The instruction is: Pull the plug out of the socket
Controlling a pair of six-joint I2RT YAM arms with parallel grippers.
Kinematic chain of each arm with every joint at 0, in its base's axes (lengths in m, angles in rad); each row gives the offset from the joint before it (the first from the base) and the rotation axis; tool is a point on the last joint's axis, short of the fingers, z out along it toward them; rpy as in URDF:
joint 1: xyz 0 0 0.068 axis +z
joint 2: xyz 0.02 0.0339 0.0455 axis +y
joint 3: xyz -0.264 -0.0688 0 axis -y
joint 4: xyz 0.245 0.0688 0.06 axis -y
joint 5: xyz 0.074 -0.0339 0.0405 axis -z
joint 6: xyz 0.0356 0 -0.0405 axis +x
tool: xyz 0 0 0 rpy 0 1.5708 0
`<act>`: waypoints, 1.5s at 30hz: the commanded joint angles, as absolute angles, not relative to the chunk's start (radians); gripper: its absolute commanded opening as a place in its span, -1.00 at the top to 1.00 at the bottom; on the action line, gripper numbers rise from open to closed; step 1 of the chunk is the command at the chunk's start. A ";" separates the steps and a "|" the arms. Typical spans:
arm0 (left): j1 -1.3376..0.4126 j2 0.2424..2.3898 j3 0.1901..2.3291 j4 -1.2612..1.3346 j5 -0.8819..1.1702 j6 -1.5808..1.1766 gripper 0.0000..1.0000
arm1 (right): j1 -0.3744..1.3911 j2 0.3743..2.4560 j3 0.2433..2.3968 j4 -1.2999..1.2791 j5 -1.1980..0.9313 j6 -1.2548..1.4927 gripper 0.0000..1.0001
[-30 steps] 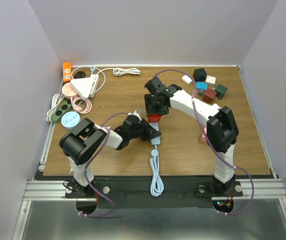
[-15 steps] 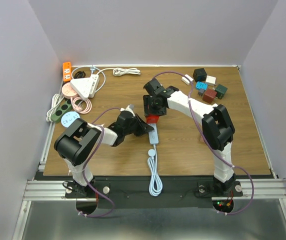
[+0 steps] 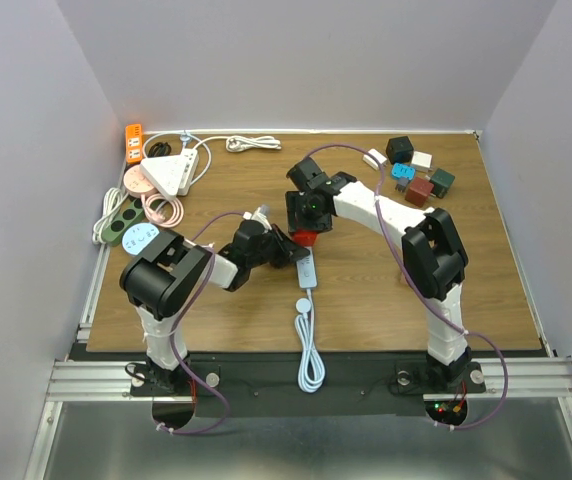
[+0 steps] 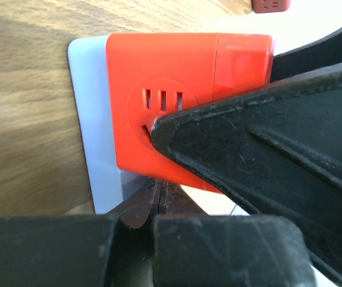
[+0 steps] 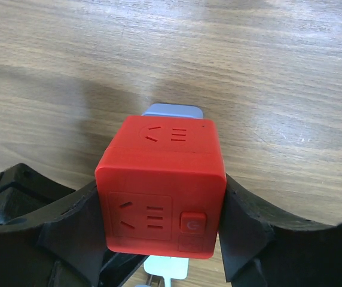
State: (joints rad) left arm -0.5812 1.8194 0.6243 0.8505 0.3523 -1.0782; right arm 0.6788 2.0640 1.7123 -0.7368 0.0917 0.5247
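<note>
The right claw (image 5: 162,230) clamps the red plastic cube plug (image 5: 159,173) between its fingers (image 5: 69,233), while the left claw (image 4: 161,206), fully closed, sits beside the pale grey socket strip (image 4: 90,119), so a skewed pull may drag the strip along.

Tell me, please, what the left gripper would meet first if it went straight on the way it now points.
Probably the red cube adapter, right ahead of the shut left gripper; depth is unclear.

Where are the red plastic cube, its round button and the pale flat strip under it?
red plastic cube (image 5: 159,182): right wrist view, front face near its upper edge.
round button (image 5: 190,225): right wrist view, the button's middle.
pale flat strip (image 5: 172,112): right wrist view, the end beyond the cube.
</note>
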 commanded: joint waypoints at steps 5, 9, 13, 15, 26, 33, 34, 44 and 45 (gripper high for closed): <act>-0.569 1.991 0.561 0.577 0.302 -0.992 1.00 | 0.672 1.951 1.838 -0.758 0.115 0.551 0.99; -0.561 2.008 0.560 0.580 0.301 -0.994 1.00 | 0.672 1.927 1.897 -0.799 0.138 0.558 0.99; -0.557 2.022 0.557 0.580 0.301 -0.994 1.00 | 0.673 1.919 1.930 -0.828 0.149 0.560 0.99; -0.554 2.020 0.552 0.584 0.302 -0.994 1.00 | 0.673 1.902 1.934 -0.838 0.175 0.561 0.99; -0.554 1.806 0.597 0.523 0.292 -0.950 1.00 | 0.392 1.758 1.702 -0.835 0.322 0.516 0.99; -0.558 1.652 0.739 0.344 0.268 -0.865 1.00 | 0.229 1.844 1.699 -0.781 0.299 0.440 0.99; -0.558 1.629 0.774 0.304 0.268 -0.856 1.00 | 0.218 1.862 1.710 -0.781 0.307 0.439 0.99; -0.571 1.483 0.983 0.025 0.247 -0.730 1.00 | 0.130 2.017 1.744 -0.785 0.368 0.426 0.65; -0.574 1.486 0.991 0.008 0.244 -0.720 1.00 | 0.127 2.020 1.738 -0.787 0.374 0.428 0.60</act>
State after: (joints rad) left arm -0.5617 1.5162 0.9340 0.1440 0.2630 -0.8066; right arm 0.1486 2.0151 1.7084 -0.8104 0.3195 0.4442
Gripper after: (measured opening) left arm 0.025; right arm 0.674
